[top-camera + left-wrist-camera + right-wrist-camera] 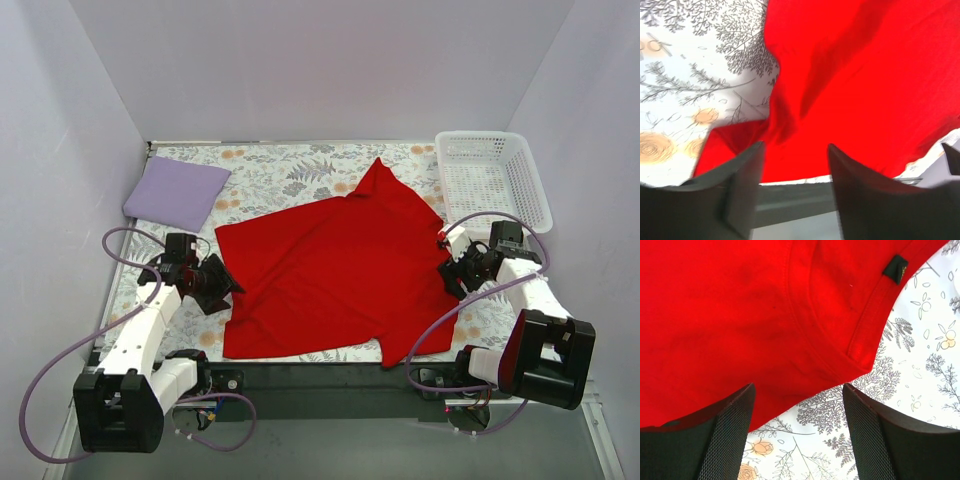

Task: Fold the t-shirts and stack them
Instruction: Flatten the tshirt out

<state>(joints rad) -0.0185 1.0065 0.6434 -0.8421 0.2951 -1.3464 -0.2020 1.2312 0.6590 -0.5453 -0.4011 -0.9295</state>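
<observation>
A grey floral-print cloth [290, 170] covers the table. The bright red short-sleeved t-shirt [330, 270] lies spread open across the middle of it, one sleeve pointing to the far side and its near hem reaching the table's front edge. A white plastic lattice basket [541, 200] stands at the far right corner. The pale lavender shirt [177, 192] lies folded in a neat square at the far left, well apart from the red one.

The left gripper [225, 290] sits at the red shirt's left edge, its jaws parted with nothing between them. The right gripper [447, 272] hangs at the shirt's right edge by the collar, its jaws wide apart and holding nothing. A small black label [895, 269] is sewn inside the collar.
</observation>
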